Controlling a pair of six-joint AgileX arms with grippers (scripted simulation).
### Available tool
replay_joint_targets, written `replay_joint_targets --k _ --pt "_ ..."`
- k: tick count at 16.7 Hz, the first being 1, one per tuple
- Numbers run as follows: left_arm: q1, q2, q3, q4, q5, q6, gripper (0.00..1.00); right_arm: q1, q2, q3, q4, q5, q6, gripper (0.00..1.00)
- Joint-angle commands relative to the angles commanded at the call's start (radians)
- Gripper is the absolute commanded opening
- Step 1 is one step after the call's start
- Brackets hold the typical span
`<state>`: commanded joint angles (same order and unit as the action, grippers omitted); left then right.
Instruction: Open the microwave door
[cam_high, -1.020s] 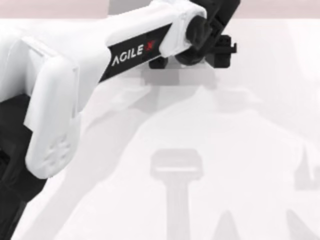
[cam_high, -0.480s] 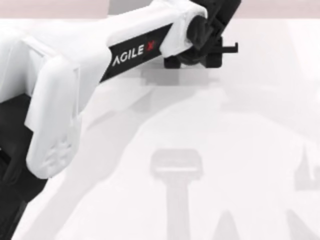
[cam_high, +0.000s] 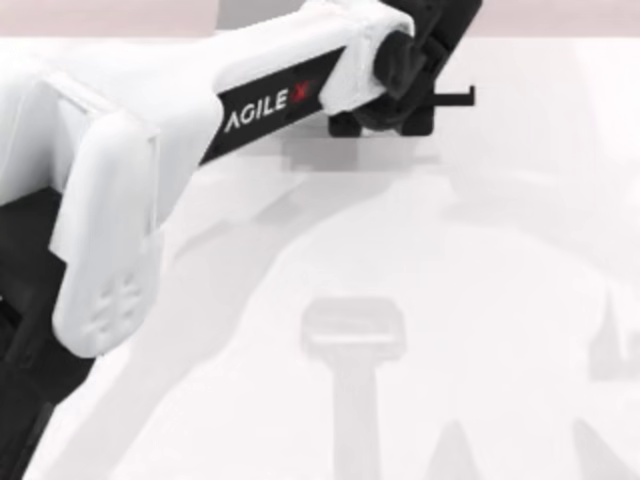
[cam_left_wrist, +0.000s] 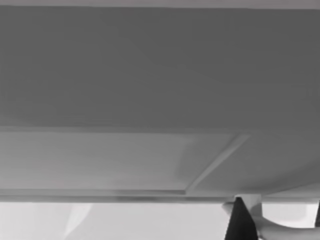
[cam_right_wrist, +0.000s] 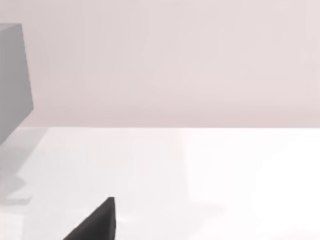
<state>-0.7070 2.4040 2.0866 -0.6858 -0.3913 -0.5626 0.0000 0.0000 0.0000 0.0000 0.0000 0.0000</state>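
In the top view the left gripper (cam_high: 400, 110) was at the table's (cam_high: 480, 300) far edge, its opening impossible to tell. Only the left wrist view showed the microwave door (cam_left_wrist: 150, 75), very close. The right arm was parked.

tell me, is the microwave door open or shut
Cannot tell: the left wrist view shows only a grey microwave surface up close, and the top view shows no door.
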Motion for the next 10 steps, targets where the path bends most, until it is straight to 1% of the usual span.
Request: replay_joint_targets --k 2,6,10 --pt "-0.003 -0.014 -0.018 0.013 -0.005 0.0 0.0 0.0 0.0 0.0 0.0 0.0 0.0 1.0" --pt "0.003 -0.073 -0.121 0.069 -0.029 -0.027 0.0 0.0 0.0 0.0 0.0 0.0 0.0 1.0" --pt "0.004 -0.079 -0.128 0.074 -0.031 -0.03 0.0 0.0 0.0 0.0 0.0 0.0 0.0 1.0"
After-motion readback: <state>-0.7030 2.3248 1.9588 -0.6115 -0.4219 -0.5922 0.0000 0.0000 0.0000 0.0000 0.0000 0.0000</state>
